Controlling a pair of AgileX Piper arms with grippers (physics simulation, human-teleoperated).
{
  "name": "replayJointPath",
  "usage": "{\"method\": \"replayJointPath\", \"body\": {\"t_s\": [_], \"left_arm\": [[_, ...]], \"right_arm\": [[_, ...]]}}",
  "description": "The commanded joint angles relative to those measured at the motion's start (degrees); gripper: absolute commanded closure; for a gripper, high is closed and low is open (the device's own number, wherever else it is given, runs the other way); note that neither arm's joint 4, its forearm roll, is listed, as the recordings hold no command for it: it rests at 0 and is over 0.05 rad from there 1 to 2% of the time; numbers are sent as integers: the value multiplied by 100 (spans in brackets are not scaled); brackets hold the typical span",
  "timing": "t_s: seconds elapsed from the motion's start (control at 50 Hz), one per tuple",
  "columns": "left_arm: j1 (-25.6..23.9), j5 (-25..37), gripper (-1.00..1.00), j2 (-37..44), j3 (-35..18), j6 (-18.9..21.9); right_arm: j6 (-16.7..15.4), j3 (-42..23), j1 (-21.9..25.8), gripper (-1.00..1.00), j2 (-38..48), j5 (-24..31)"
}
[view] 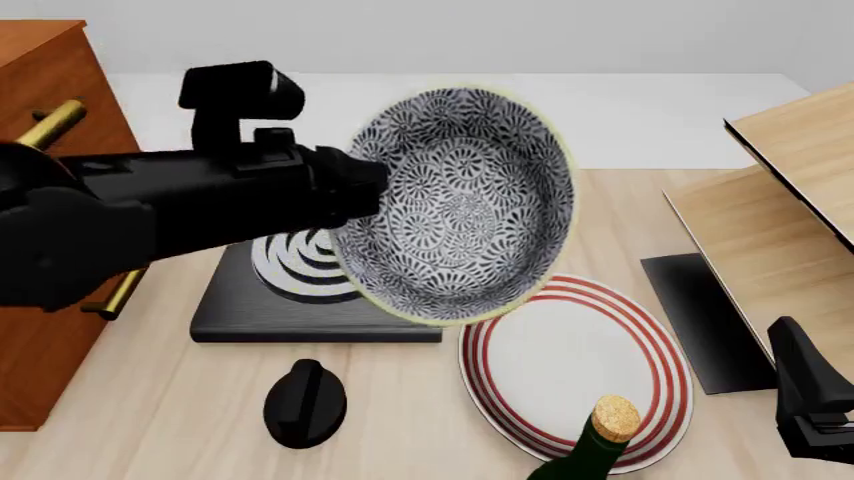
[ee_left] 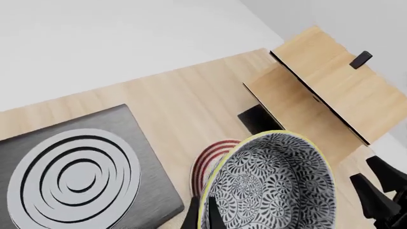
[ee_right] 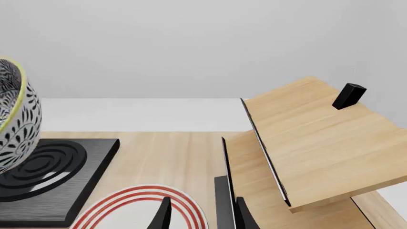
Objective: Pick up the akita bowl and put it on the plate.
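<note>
The akita bowl, black-and-white floral with a pale rim, hangs tilted in the air with its opening facing the front camera. My left gripper is shut on its rim from the left; in the left wrist view the fingers pinch the rim of the bowl. The plate, white with red rings, lies on the table below and to the right of the bowl. Its edge shows beneath the bowl as the plate. My right gripper stands open at the near right, beside the plate, holding nothing.
A black slab with grey rings lies left of the plate. A black knob and a corked bottle stand near the front edge. A wooden rack over a black mat fills the right; a brown cabinet stands left.
</note>
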Motion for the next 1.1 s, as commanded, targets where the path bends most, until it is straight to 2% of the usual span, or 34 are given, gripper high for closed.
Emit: {"method": "replayJointPath", "body": {"t_s": [0.02,0.82,1.1], "left_arm": [[-226,21,100,329,-138,74],[-626,-555,100,1299,-185,31],[-468,-736,100,1782,-390,118]], "right_arm": [[0,0,-1,-100,-1,0],[-1,0,0,-100,0,0],[-1,0,0,-100,0,0]]}}
